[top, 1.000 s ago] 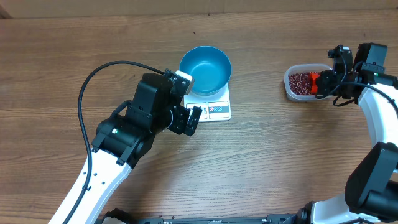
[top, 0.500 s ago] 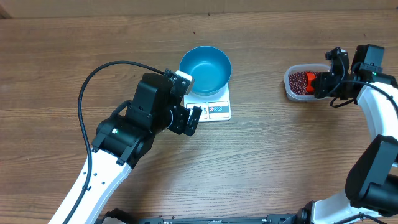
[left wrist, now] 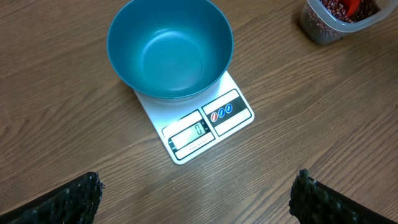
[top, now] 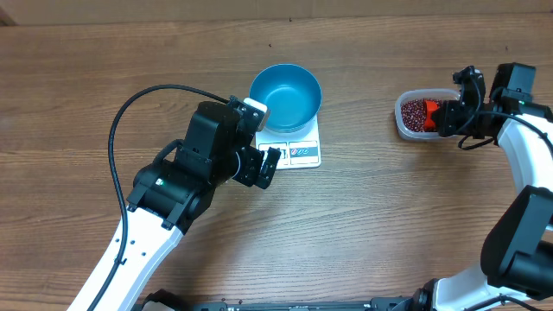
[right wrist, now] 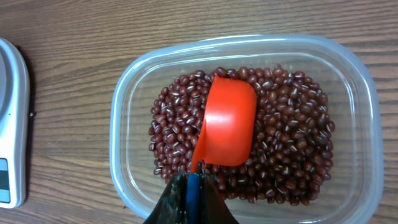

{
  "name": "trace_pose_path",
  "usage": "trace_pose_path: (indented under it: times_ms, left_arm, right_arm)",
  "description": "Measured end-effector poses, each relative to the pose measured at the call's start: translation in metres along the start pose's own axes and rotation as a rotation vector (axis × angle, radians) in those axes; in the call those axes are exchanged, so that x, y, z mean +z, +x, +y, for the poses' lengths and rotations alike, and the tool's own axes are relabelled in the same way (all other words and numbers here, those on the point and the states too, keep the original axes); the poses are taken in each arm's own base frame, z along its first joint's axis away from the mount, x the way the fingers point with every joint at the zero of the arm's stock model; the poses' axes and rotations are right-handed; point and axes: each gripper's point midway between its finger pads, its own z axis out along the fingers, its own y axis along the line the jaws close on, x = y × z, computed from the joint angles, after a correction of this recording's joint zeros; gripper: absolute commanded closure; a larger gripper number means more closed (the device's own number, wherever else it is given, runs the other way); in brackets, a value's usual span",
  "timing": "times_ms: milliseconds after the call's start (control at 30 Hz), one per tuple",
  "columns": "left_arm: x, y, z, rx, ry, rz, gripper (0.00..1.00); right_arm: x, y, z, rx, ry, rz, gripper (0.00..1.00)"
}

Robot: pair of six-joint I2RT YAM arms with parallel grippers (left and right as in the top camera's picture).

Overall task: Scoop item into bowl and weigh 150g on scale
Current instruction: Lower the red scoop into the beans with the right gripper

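Empty bowl [left wrist: 168, 50] on scale [left wrist: 230, 112]; left gripper [left wrist: 196, 193] near scale, jaws open; right gripper [right wrist: 191, 186] well apart from scale, jaws gripping scoop [right wrist: 227, 127] on beans [right wrist: 292, 143].

Wood table [top: 389, 216], smooth bowl [left wrist: 168, 56], plastic scoop [right wrist: 227, 121]

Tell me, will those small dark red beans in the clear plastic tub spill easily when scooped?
Probably: the small dark red beans lie loose and glossy, so they likely roll off a tilted orange plastic scoop. Pushed, the pile would likely just shift inside the clear plastic tub.
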Motion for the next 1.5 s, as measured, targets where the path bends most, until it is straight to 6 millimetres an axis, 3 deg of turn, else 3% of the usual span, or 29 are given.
trace_pose_path:
  times_ms: [1500]
  left_arm:
    - [0.000, 0.000, 0.000, 0.000, 0.000, 0.000, 0.01]
  right_arm:
    - [-0.009, 0.005, -0.017, 0.135, -0.161, -0.045, 0.96]
